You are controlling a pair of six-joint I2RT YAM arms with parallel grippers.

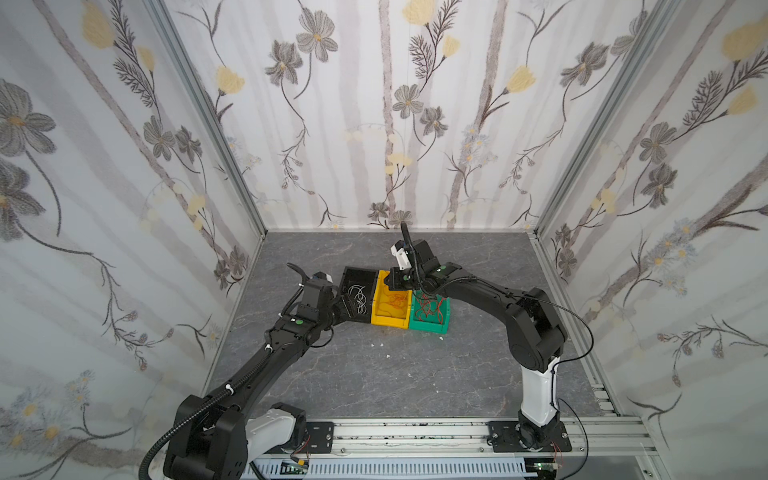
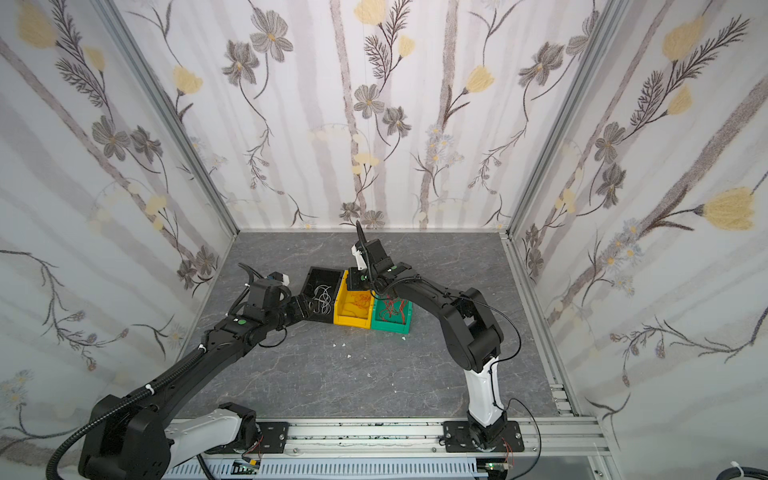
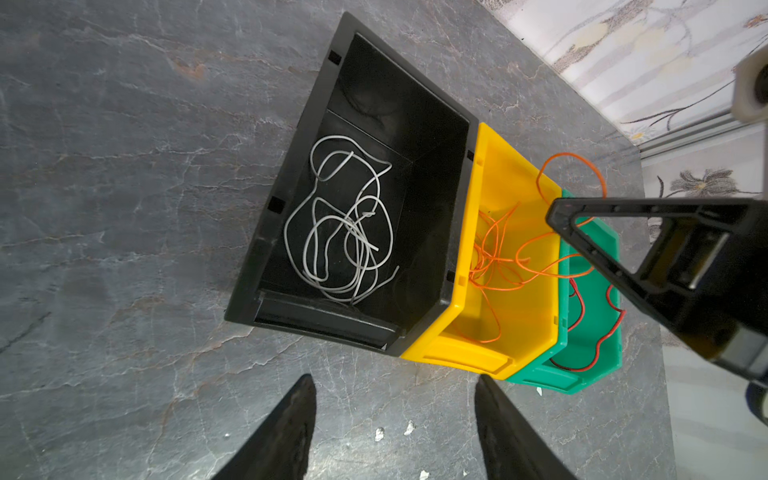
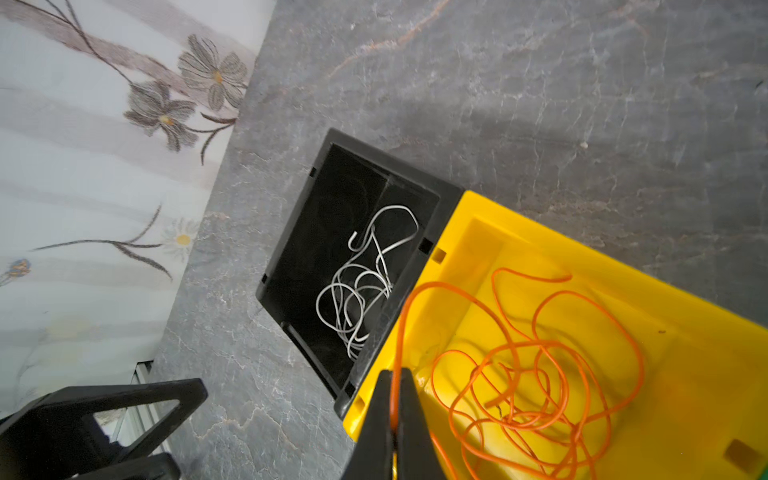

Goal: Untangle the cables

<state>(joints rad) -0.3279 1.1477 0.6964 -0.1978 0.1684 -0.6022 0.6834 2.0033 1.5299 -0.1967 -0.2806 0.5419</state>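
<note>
On the grey stone-look table [image 1: 374, 374] three open bins stand touching in a row, their long sides parallel: a black bin [image 3: 415, 104], a yellow bin [image 3: 503, 174] and a green bin [image 1: 430, 327].

The right claw [image 4: 397, 376] hangs over the yellow bin, jaws pressed together and pinching one orange strand [image 4: 397, 349]. The left claw [image 3: 395, 384] hovers low over bare table just in front of the black bin, jaws spread and holding nothing.

The cables lie sorted by colour. The white cables [image 3: 345, 232] are curled on the black bin's floor, the orange cables [image 4: 540, 345] are heaped in the yellow bin, and the red cables [image 1: 428, 309] are in the green bin. From the right claw's pinch the held strand rises in a loop above the rim, then falls back into the orange heap, which lies below the claw on the bin floor. That heap has no single long axis; its coils cross one another every way. The coming move is letting go of the held strand. The right claw is the nearer to the orange and red cables, the left claw the nearer to the white ones.

No brand, label or writing can be read on the bins or anywhere else in view.
</note>
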